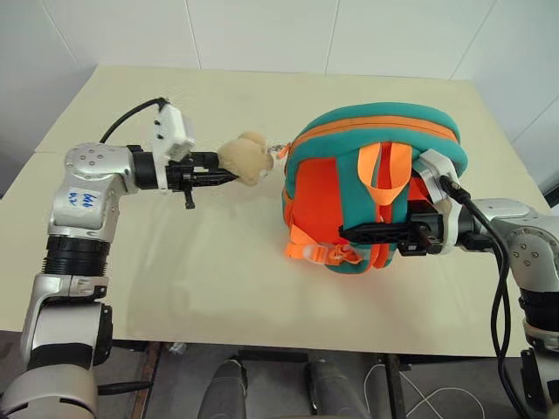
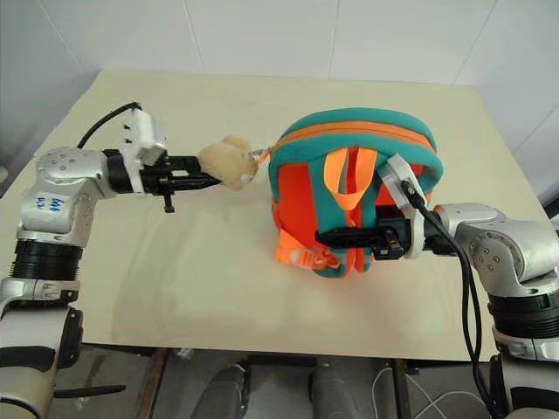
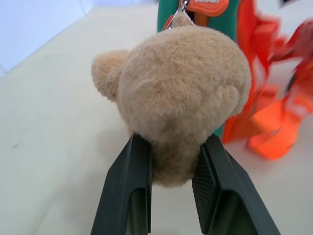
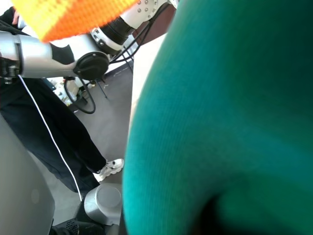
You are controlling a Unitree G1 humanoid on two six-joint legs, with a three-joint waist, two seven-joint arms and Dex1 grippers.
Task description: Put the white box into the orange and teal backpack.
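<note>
The orange and teal backpack [image 1: 332,188] stands upright on the right half of the table, its straps facing me. A tan plush animal [image 1: 246,157] hangs from its left side by a clip. My left gripper [image 1: 229,177] reaches in level from the left, and its two black fingers [image 3: 132,186] press on the plush from both sides. My right gripper [image 1: 349,234] lies across the front of the backpack from the right, shut on a teal strap [image 4: 225,122] beside the orange webbing loop [image 1: 384,170]. The white box is out of view.
The cream table [image 1: 175,271] stretches wide to the left of and behind the backpack, with its front edge close to me. Orange buckled webbing [image 1: 314,253] trails at the backpack's base. A person's dark trouser leg and a shoe [image 4: 110,168] stand on the floor beside the table.
</note>
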